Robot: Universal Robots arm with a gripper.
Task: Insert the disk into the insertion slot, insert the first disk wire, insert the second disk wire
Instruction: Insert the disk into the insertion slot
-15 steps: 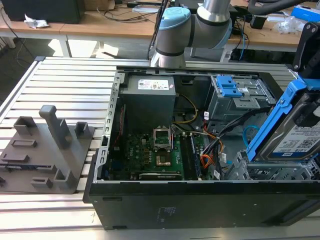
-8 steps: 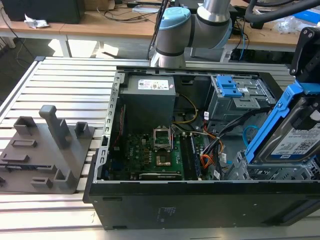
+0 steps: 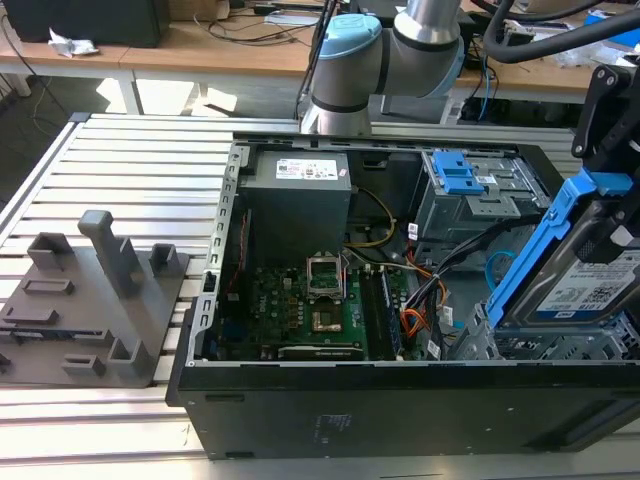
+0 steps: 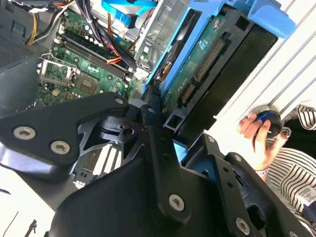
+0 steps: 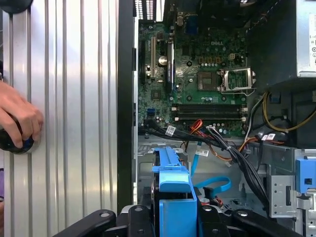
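My gripper (image 3: 612, 215) is shut on the disk (image 3: 585, 285), a grey drive with a white label in a bright blue carrier. It holds the disk tilted, its lower end just above the insertion slot (image 3: 535, 345), a silver perforated cage at the case's corner on the exterior view's right. In the second wrist view the black fingers (image 4: 154, 129) clamp the carrier's end and the disk's green board (image 4: 197, 64) shows. The first wrist view has the blue carrier (image 5: 173, 185) edge-on above the silver slot (image 5: 145, 160). A loose blue wire (image 5: 213, 185) and a black wire bundle (image 5: 237, 153) lie beside it.
The open computer case (image 3: 400, 410) lies on a slatted aluminium table (image 3: 130, 170). A grey cage with a blue latch (image 3: 455, 175) stands behind the slot. A grey fixture (image 3: 90, 300) sits at the exterior view's left. A person's hand (image 5: 17, 118) rests on a dark knob.
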